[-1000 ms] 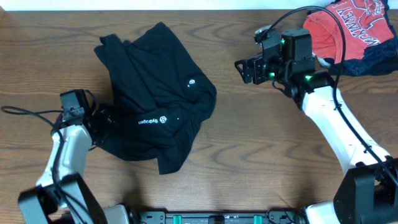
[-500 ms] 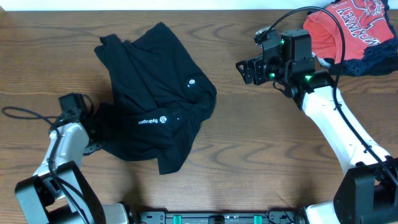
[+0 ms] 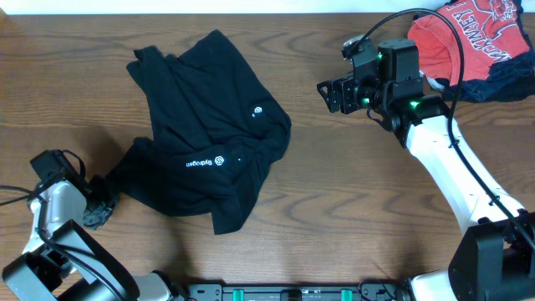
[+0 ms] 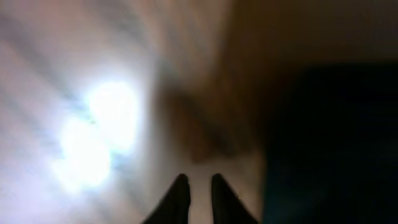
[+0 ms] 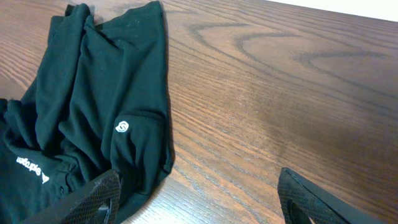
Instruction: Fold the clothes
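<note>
The clothes, a black top with a small white round logo, lie crumpled left of the table's middle, also seen in the right wrist view. One corner stretches out to the lower left. My left gripper sits just beyond that corner. In the blurred left wrist view its fingertips stand almost together, with only pale surface in the thin gap, and the dark clothes fill the right. My right gripper hovers right of the top, its jaws wide apart and empty.
A red-orange shirt with white lettering and a dark navy garment are piled at the back right corner, behind my right arm. A black cable runs off the left edge by my left arm.
My left arm has swung left and toward the front edge, its jaws have closed, and the top's lower-left corner has been drawn out leftward. My right arm has not moved.
</note>
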`<action>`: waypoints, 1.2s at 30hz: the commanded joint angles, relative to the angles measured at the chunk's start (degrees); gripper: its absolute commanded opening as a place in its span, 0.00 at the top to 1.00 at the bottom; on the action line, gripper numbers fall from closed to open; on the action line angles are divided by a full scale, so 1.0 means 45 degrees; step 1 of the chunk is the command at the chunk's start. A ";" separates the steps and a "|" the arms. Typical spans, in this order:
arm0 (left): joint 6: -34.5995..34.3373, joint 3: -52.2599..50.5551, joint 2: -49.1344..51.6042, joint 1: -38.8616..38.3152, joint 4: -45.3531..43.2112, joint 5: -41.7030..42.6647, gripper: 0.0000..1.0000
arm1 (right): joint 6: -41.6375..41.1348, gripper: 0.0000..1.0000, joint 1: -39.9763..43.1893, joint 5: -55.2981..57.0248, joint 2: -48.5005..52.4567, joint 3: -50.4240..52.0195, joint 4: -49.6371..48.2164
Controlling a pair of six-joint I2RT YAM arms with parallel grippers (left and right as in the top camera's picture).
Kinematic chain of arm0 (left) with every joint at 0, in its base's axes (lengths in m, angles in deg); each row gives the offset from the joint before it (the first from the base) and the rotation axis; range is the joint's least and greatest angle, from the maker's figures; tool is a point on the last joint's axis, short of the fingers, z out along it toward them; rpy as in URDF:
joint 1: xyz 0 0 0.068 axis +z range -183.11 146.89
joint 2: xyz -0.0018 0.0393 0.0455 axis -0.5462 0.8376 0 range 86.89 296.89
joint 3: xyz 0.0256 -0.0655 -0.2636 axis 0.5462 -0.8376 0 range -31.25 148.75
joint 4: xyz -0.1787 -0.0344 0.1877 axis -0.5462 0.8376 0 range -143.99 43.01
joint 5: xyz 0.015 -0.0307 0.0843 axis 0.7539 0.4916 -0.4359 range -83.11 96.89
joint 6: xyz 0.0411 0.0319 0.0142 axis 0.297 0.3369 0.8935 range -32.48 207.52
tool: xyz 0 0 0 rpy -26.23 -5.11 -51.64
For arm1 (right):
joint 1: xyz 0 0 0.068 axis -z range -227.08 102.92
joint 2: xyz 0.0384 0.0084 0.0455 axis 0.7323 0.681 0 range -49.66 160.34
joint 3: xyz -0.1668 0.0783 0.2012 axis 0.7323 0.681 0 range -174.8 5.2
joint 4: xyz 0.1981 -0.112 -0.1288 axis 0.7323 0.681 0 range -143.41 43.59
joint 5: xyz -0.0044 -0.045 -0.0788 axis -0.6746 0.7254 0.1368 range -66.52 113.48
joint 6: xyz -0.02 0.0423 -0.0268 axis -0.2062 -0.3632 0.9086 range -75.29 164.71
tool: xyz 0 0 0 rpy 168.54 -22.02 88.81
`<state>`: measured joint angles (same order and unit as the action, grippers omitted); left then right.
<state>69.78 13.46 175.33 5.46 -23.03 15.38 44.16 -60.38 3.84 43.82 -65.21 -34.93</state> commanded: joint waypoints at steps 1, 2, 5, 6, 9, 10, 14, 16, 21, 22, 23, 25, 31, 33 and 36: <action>0.0894 0.0097 -0.0384 -0.0199 -0.0389 0.2390 0.70 | 0.0500 0.21 -0.0316 -0.0092 0.0612 -0.0253 -0.0049; 0.1345 0.0097 -0.0466 -0.0316 -0.0529 0.2924 0.67 | 0.0695 0.20 -0.0413 -0.0272 0.0811 -0.0253 -0.0019; 0.1651 0.0097 -0.0699 -0.0651 -0.0714 0.3453 0.59 | 0.1010 0.16 -0.0777 -0.0738 0.1418 -0.0253 0.0146; 0.1700 0.0097 -0.0787 -0.0797 -0.0758 0.3458 0.58 | 0.1141 0.14 -0.0913 -0.0957 0.1647 -0.0253 0.0238; 0.1710 0.0097 -0.1073 -0.1355 -0.0923 0.3458 0.57 | 0.1729 0.11 -0.1355 -0.1564 0.2268 -0.0253 0.0500; 0.1710 0.0097 -0.1180 -0.1627 -0.1010 0.3458 0.57 | 0.1991 0.09 -0.1535 -0.1778 0.2453 -0.0253 0.0622; 0.1846 0.0097 -0.1467 -0.2822 -0.1413 0.3444 0.57 | 0.2667 0.05 -0.2215 -0.2118 0.2803 -0.0253 0.1146; 0.1846 0.0097 -0.1467 -0.3327 -0.1695 0.3444 0.56 | 0.2788 0.04 -0.2492 -0.2040 0.2803 -0.0253 0.1248; 0.1841 0.0092 -0.1462 -0.3988 -0.2152 0.3143 0.57 | 0.2871 0.09 -0.3220 -0.1613 0.2905 -0.0253 0.0928; 0.1841 0.0097 -0.1462 -0.4007 -0.2152 0.3089 0.57 | 0.2866 0.10 -0.3361 -0.1423 0.2948 -0.0253 0.0894; 0.1841 0.0097 -0.1462 -0.4007 -0.2147 0.2977 0.56 | 0.2866 0.11 -0.3526 -0.1175 0.3065 -0.0253 0.0884; 0.1846 0.0092 -0.1462 -0.4002 -0.2089 0.2769 0.56 | 0.2851 0.15 -0.3803 -0.0665 0.3322 -0.0253 0.0884; 0.1841 0.0092 -0.1462 -0.4002 -0.2055 0.2652 0.57 | 0.2229 0.42 -0.4012 -0.0005 0.3633 -0.0253 0.0544; 0.1846 0.0092 -0.1462 -0.4002 -0.2055 0.2526 0.57 | 0.1647 0.61 -0.3963 0.0525 0.3575 -0.0257 0.0335; 0.1846 0.0092 -0.1462 -0.4007 -0.2059 0.2526 0.57 | 0.0869 0.84 -0.3730 0.1200 0.3279 -0.0262 0.0238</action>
<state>77.13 13.46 169.26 -12.44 -32.38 27.69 52.44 -78.21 4.73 60.10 -65.58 -33.77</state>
